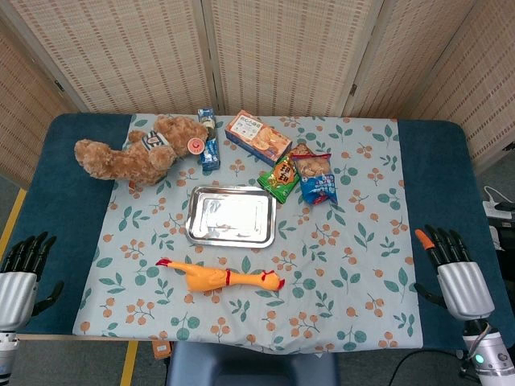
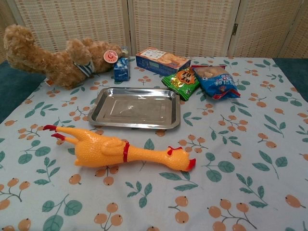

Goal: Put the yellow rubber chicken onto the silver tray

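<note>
The yellow rubber chicken (image 1: 219, 277) (image 2: 118, 150) lies on its side on the floral cloth, red feet to the left, head to the right. Just behind it sits the empty silver tray (image 1: 232, 215) (image 2: 134, 108). My left hand (image 1: 22, 269) hovers at the table's near left edge, fingers apart, holding nothing. My right hand (image 1: 452, 272) is at the near right edge, likewise with fingers spread and nothing in it. Both hands are far from the chicken and appear only in the head view.
A brown teddy bear (image 1: 133, 153) (image 2: 53, 57) lies behind the tray to the left. A blue carton (image 1: 209, 138), a biscuit box (image 1: 257, 137), a green snack bag (image 1: 281, 178) and a blue snack bag (image 1: 315, 178) stand behind and right of the tray.
</note>
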`<state>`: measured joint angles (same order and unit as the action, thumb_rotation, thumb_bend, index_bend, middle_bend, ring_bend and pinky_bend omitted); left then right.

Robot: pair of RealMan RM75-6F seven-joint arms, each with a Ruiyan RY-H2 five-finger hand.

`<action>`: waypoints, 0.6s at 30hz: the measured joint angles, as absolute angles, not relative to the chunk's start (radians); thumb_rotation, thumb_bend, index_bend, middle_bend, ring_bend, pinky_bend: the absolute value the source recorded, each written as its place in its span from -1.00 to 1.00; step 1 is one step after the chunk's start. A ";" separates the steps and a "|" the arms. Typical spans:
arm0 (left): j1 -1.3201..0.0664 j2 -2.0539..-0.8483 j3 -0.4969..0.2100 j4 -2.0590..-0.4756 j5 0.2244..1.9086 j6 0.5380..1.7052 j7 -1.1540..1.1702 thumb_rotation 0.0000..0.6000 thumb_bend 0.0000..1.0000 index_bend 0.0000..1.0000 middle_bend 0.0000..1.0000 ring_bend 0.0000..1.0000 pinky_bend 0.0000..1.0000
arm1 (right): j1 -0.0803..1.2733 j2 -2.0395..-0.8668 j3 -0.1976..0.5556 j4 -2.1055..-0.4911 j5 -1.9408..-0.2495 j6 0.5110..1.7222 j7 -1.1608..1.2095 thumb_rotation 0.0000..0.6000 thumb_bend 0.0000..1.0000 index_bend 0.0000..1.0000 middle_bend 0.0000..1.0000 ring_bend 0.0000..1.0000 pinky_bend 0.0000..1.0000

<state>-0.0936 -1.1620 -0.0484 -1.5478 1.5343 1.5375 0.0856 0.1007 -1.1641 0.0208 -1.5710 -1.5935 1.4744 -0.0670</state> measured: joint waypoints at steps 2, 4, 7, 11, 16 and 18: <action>-0.092 -1.161 -0.045 -1.554 1.535 1.535 0.090 1.00 -0.32 -1.00 -1.00 -1.00 -0.82 | 0.102 -1.164 0.017 -1.574 -1.594 1.468 -0.073 1.00 -0.73 -1.00 -1.00 -1.00 -1.00; -0.093 -1.161 -0.042 -1.558 1.542 1.533 0.092 1.00 -0.32 -1.00 -1.00 -1.00 -0.82 | 0.104 -1.164 0.013 -1.577 -1.597 1.462 -0.073 1.00 -0.73 -1.00 -1.00 -1.00 -1.00; -0.096 -1.161 -0.038 -1.559 1.553 1.531 0.088 1.00 -0.32 -1.00 -1.00 -1.00 -0.81 | 0.108 -1.164 0.001 -1.588 -1.605 1.445 -0.051 1.00 -0.74 -1.00 -1.00 -1.00 -1.00; -0.100 -1.159 -0.032 -1.562 1.559 1.520 0.078 1.00 -0.32 -1.00 -1.00 -1.00 -0.82 | 0.121 -1.185 -0.020 -1.632 -1.619 1.404 -0.034 1.00 -0.73 -1.00 -1.00 -1.00 -1.00; -0.105 -1.148 -0.025 -1.564 1.556 1.497 0.045 1.00 -0.32 -1.00 -1.00 -1.00 -0.81 | 0.168 -1.202 -0.028 -1.729 -1.634 1.317 -0.079 1.00 -0.73 -0.96 -1.00 -1.00 -0.99; -0.108 -1.144 -0.024 -1.565 1.554 1.492 0.040 1.00 -0.32 -1.00 -1.00 -1.00 -0.81 | 0.194 -1.212 -0.025 -1.784 -1.635 1.275 -0.119 1.00 -0.73 -0.89 -0.98 -1.00 -0.95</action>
